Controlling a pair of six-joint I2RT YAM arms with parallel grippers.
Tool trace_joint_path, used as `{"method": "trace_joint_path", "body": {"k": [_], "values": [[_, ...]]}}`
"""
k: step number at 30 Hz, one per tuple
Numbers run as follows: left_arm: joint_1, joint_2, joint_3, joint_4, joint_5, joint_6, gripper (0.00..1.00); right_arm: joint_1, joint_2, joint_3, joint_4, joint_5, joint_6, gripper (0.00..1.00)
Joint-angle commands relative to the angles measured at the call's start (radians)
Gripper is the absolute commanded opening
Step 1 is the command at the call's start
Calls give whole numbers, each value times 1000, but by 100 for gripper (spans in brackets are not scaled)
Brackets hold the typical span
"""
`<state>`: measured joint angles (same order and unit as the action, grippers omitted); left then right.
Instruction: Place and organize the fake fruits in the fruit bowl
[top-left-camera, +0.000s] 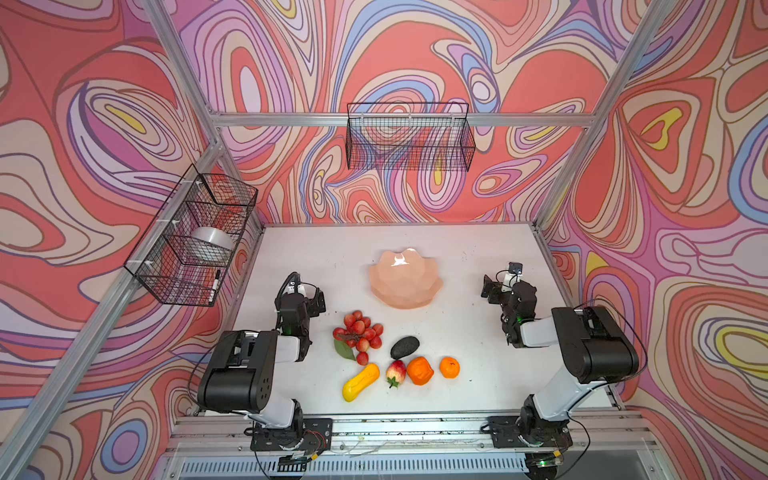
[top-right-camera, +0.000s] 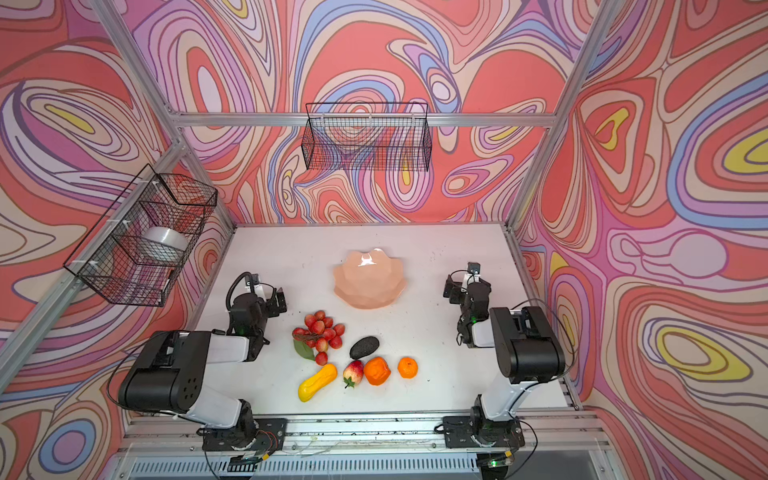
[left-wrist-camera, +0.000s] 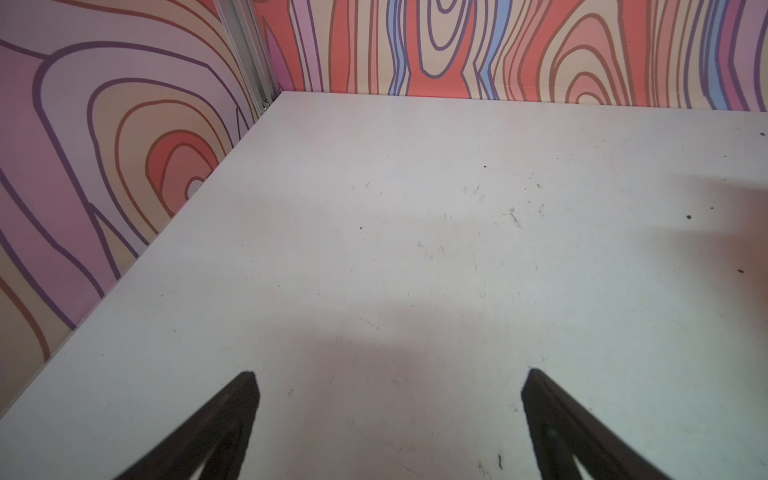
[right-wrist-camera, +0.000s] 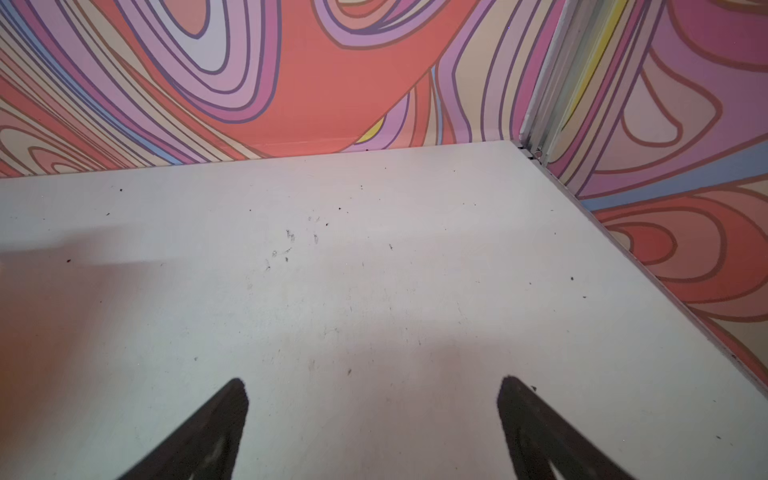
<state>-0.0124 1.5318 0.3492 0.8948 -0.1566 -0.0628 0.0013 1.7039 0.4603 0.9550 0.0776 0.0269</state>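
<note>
Both end effectors (left-wrist-camera: 390, 372) (right-wrist-camera: 372, 379) wide open, empty

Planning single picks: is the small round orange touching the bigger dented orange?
Apart. In both top views white table shows between the small round orange and the bigger dented orange.

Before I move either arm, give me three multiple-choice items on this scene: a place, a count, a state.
1. Relative to the strawberry, the avocado lies: A) nearer the arms' bases; B) farther back, toward the fruit bowl; C) against the far wall.
2. How many oranges are on the table? A) one; B) two; C) four.
3. The left pincer and right pincer are: A) both open, empty; B) both shut on fruit; C) one open, one shut.
Answers: 1B, it sits on the strawberry's bowl side; 2B, two lie beside the strawberry; 3A, each wrist view shows jaws spread over bare table.
</note>
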Motion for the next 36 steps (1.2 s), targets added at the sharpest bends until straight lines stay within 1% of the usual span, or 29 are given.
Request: {"method": "trace_joint_path", "body": {"k": [1,31,33,34,35,36], "values": [[-1,6,8,24,6,11,100,3,8,14,-6,-9,-5,98],[-2,6,7,25,9,12,100,3,7,11,-6,-9,-4,98],[-1,-6,-1,37,21,20,100,4,-3,5,7,12,-5,98],[-1,-44,4,-4,30,24,100,6,-36,5,-26,35,0,98],[-2,-93,26,-79,4,15,100,10,-84,25,-110,74,6,98],[-1,-163,86,-272,-95,-41,100,19,-157,87,-296,139,35,98]]}}
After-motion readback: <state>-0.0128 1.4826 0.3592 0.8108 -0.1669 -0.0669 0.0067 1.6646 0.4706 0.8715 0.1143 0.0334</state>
